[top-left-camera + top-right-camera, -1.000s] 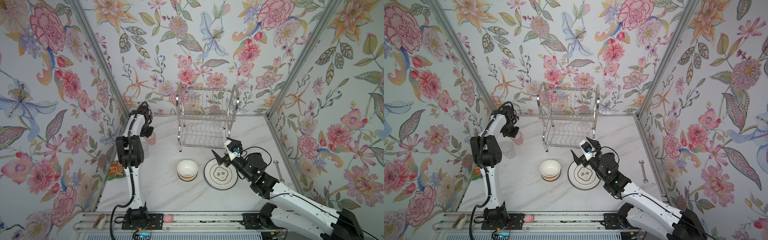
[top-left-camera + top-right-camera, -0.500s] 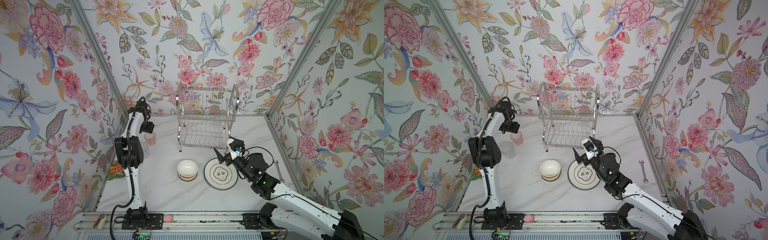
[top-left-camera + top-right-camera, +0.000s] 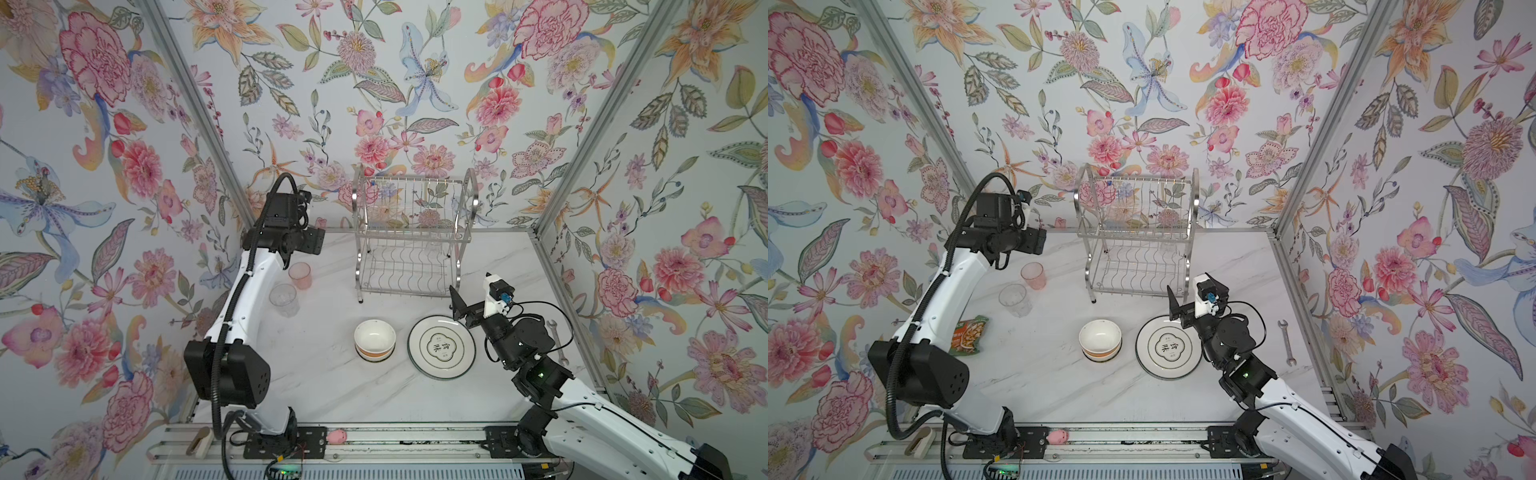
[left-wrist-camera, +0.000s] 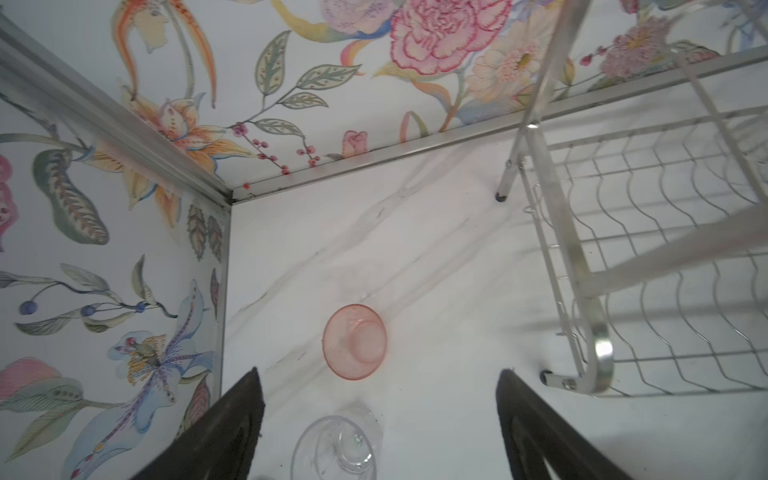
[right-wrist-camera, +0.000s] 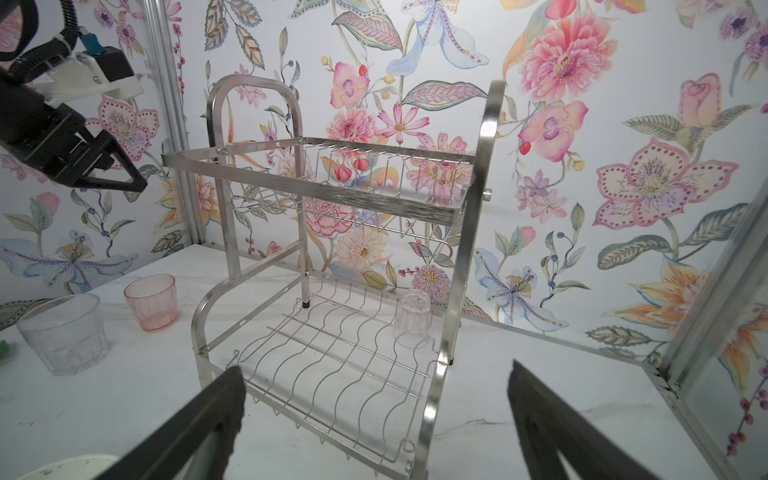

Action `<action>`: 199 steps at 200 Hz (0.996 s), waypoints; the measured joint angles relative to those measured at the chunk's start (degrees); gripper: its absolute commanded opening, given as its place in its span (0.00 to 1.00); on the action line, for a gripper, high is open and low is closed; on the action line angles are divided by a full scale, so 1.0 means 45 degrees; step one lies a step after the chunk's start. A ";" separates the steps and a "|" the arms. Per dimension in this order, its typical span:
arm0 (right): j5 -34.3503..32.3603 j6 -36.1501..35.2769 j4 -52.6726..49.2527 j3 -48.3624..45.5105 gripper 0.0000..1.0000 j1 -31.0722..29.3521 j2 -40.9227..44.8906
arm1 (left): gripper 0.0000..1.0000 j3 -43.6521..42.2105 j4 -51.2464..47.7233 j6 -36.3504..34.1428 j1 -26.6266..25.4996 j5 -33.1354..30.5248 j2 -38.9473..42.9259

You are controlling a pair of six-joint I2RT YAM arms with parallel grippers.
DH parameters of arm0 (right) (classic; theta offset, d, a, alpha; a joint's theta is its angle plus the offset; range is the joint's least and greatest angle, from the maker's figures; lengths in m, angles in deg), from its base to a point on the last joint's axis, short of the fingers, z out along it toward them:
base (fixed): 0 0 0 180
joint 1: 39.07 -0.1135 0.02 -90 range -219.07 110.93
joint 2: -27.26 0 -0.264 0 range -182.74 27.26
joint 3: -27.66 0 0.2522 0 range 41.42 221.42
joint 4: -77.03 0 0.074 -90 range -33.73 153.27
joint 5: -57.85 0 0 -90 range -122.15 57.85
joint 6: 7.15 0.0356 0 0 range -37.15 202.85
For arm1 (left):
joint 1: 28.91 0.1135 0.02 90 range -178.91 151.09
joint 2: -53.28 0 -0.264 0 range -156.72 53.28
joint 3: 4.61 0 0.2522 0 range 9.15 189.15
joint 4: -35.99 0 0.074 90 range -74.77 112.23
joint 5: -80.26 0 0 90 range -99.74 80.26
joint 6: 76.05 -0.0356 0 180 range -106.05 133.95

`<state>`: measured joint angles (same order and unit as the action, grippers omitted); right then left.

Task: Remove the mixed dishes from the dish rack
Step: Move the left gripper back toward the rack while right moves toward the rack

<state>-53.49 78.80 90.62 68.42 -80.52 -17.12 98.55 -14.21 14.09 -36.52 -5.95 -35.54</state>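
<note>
Dish rack point(image 5: 316, 187): two-tier chrome wire frame with arched sides, at the back of the white marble tabletop point(image 3: 332, 386). Upper tier bare, lower tier carrying one item.
Item left in rack: small clear tumbler point(image 5: 412, 318), upside down on the lower shelf's far corner, just beside the side post nearest the right arm. Glass or plastic not determinable.
Already out: pink translucent tumbler point(image 4: 354, 341) and larger clear tumbler point(image 3: 284, 299), upright and near each other on the left. Cream bowl with orange band point(image 3: 375, 340) and dark-rimmed white plate with printed characters point(image 3: 441, 347), side by side in front of the rack.
Left gripper point(image 4: 379, 370): wide apart, empty, above the pink tumbler, not touching it.
Right gripper point(image 5: 375, 365): fully wide, empty, facing the rack's open front, well short of the small tumbler.
Progress: judged nearly complete, with one piece to lift out.
Handling, judged: light, rigid, thin-walled, smooth and slippery. Likely to tip on the wavy wires if nudged, and to crack or squirt free under a hard squeeze.
Hold, advised: across the side wall near mid-height, one pad each side, gentle closure. Entry from the front, under the upper tier.
Risk: little headroom beneath the upper shelf, and little room on the post side of the tumbler for a finger.
</note>
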 measured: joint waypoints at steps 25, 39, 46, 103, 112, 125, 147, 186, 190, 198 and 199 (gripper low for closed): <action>-0.0005 0.0413 -0.0267 -0.0039 0.99 0.0476 0.0010 | 0.89 -0.3167 0.1525 -0.0180 -0.0714 0.0767 0.1462; 0.0131 0.0573 -0.0544 0.0015 0.99 0.0826 -0.0005 | 0.89 -0.4614 0.2331 -0.0165 -0.1103 0.1039 0.2069; 0.0262 0.0641 -0.0719 0.0073 0.99 0.1044 -0.0039 | 0.89 -0.5246 0.2773 -0.0117 -0.1277 0.1132 0.2351; 0.0962 0.1365 -0.0947 0.0491 0.99 0.1671 -0.0704 | 0.89 -0.8529 0.6747 0.1248 -0.2511 0.0806 0.3065; 0.1059 0.1545 -0.0947 0.0491 0.99 0.1671 -0.0874 | 0.89 -0.8884 0.7393 0.1549 -0.2608 0.0719 0.2997; 0.1185 0.1739 -0.0952 0.0491 0.99 0.1671 -0.1035 | 0.89 -0.9209 0.8296 0.1894 -0.2720 0.0612 0.2710; 0.1277 0.1943 -0.0962 0.0491 0.99 0.1671 -0.1098 | 0.88 -0.9287 0.9515 0.2229 -0.2919 0.0335 0.1919; 0.1277 0.2161 -0.0971 0.0495 0.99 0.1671 -0.1093 | 0.83 -0.9287 1.1196 0.2511 -0.3172 0.0301 0.0695; 0.1273 0.2181 -0.0976 0.0495 0.99 0.1671 -0.1093 | 0.82 -0.9287 1.1341 0.2521 -0.3196 0.0301 0.0583; 0.1273 0.2229 -0.0981 0.0495 0.99 0.1671 -0.1088 | 0.81 -0.9282 1.1604 0.2555 -0.3235 0.0301 0.0369; 0.1273 0.2239 -0.0986 0.0495 0.99 0.1671 -0.1088 | 0.80 -0.9282 1.1618 0.2550 -0.3240 0.0306 0.0350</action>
<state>-47.77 88.87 86.19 70.65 -73.00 -22.01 56.78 38.07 25.57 -51.10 -4.57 -33.97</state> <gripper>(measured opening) 0.988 0.821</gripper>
